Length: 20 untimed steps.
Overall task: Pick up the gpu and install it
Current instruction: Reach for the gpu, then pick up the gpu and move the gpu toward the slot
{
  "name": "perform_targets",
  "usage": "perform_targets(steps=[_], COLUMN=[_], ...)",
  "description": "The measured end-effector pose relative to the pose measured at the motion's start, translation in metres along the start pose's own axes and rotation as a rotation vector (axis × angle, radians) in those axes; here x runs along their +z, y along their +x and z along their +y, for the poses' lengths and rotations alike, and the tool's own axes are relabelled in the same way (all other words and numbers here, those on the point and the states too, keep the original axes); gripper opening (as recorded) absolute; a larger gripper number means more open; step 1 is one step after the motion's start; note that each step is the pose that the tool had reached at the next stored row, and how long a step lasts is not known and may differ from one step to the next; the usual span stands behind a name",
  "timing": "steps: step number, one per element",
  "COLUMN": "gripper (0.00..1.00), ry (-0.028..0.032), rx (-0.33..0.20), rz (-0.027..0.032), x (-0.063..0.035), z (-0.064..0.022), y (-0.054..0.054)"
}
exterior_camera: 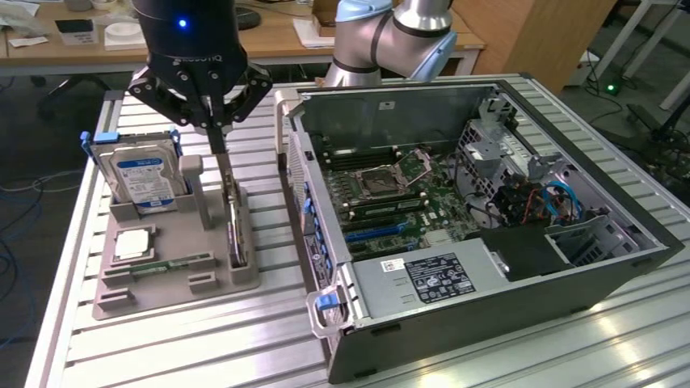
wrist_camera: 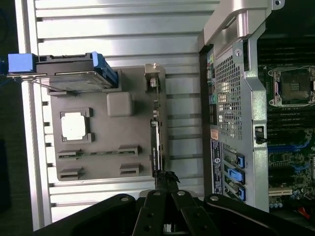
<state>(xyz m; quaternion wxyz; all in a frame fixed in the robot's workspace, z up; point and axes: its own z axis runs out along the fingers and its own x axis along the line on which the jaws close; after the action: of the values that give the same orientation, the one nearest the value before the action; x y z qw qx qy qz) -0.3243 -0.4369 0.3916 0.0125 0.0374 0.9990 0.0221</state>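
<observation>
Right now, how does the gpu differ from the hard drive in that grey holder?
The gpu is a thin dark card; the hard drive is a thicker silver box with a blue-white label. The gripper is shut on the gpu's upper end; nothing touches the hard drive. Both stand on edge in slots of the grey holder.
</observation>
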Motion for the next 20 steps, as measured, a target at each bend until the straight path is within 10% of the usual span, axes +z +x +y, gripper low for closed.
perform_targets(steps=[14,20], gripper=[0.10,0.29], ry=[0.0001,0.0000], rx=[0.000,0.000], rz=[0.0001,0.0000], x=[-0.0001,0.0000], z=[-0.0001,-0.0001], y=[0.0006,0.0006])
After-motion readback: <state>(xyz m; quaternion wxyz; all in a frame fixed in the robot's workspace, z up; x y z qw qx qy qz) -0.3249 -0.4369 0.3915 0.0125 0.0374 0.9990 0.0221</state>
